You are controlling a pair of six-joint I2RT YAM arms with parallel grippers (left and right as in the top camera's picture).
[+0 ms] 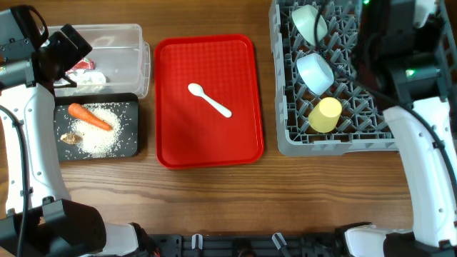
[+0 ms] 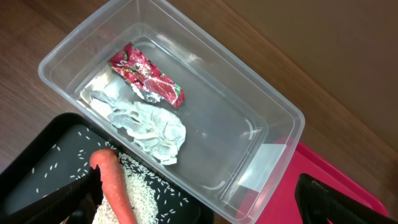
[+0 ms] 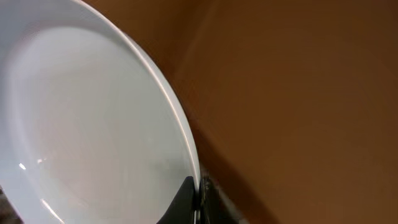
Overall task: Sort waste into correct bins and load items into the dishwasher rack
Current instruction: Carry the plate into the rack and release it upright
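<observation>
Clamping the plate by its rim lets your right hand slot it edgewise into the rack; left hand hangs open.

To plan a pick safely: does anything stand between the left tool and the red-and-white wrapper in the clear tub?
Nothing visible does. The left tool hangs open above the clear tub, which has no lid. The wrapper lies uncovered on the tub's floor, beside the tissue, not under it.

We see bright, even light from above with faint shadows; the close plate looks soft, with small glints.
</observation>
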